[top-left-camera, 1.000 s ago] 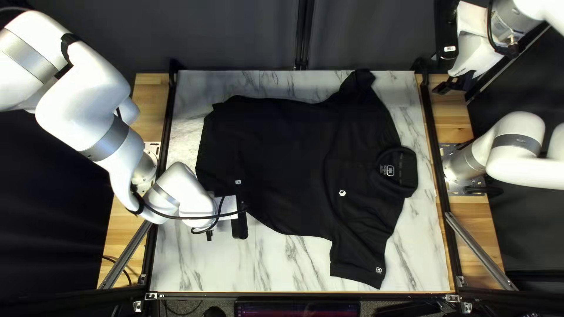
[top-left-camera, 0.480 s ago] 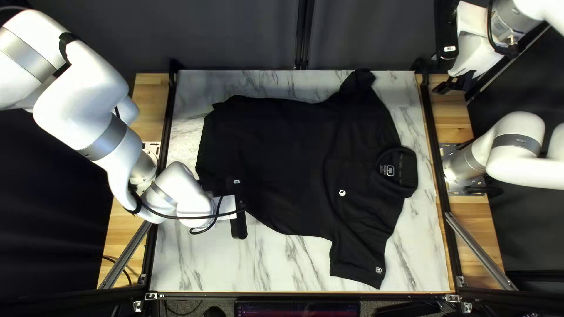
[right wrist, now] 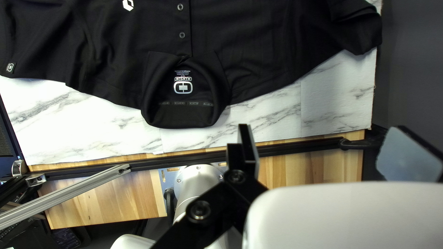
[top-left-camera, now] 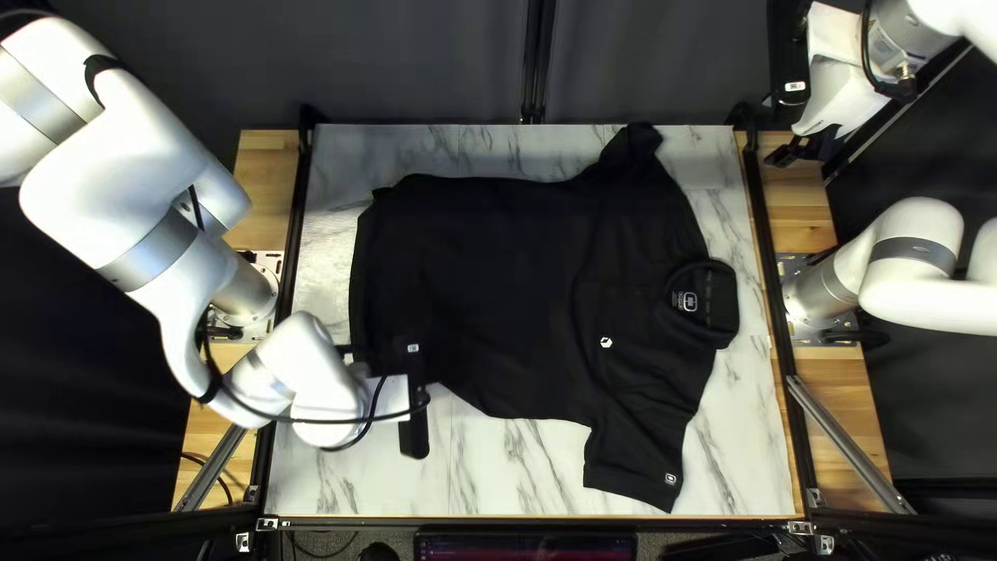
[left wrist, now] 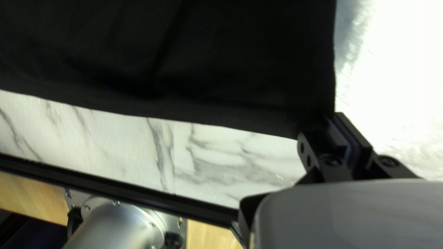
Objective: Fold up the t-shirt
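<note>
top left view: one black t-shirt (top-left-camera: 499, 281) lies spread on the surface (top-left-camera: 519, 468), left claw (top-left-camera: 350, 353) at its hem, right claw (top-left-camera: 802, 150) well apart. left wrist view: left claw grips one hem corner. right wrist view: right claw open; two buttons (right wrist: 182, 35) show.

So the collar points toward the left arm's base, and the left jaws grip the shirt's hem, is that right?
No, the collar points toward the right arm's base, as the top left view shows. The left jaws do grip the shirt's hem.
</note>
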Controlling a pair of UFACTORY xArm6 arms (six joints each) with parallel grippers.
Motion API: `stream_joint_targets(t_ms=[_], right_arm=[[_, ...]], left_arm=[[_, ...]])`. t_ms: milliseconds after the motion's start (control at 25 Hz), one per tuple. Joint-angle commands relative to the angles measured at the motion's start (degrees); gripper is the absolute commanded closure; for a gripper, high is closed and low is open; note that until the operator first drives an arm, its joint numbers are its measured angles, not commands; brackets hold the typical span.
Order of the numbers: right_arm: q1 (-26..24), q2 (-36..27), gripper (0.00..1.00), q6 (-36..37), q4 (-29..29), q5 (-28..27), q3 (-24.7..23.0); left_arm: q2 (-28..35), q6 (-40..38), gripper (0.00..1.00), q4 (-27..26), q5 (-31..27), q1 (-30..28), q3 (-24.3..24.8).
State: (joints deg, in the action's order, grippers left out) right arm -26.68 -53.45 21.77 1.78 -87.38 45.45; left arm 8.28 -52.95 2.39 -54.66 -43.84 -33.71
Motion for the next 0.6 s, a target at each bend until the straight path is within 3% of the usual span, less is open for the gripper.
stream_joint_targets(t_ms=[40,120,240,280,600], right_arm=[[0.00,0.00,0.00,0.00,0.00,0.00,0.00],[0.00,0.00,0.00,0.00,0.00,0.00,0.00],[0.00,0.00,0.00,0.00,0.00,0.00,0.00],[0.00,0.00,0.00,0.00,0.00,0.00,0.00],[0.00,0.00,0.00,0.00,0.00,0.00,0.00]], left_arm=[[2.54,3.31,1.00,-4.09,1.19,-0.14,3.48],[3.66,5.41,0.97,-5.57,1.97,0.15,5.27],[4.65,7.56,0.57,-6.81,2.38,0.71,6.62],[5.05,7.76,0.00,-6.94,2.20,0.71,6.77],[7.91,10.34,0.00,-5.63,-5.22,3.66,2.59]])
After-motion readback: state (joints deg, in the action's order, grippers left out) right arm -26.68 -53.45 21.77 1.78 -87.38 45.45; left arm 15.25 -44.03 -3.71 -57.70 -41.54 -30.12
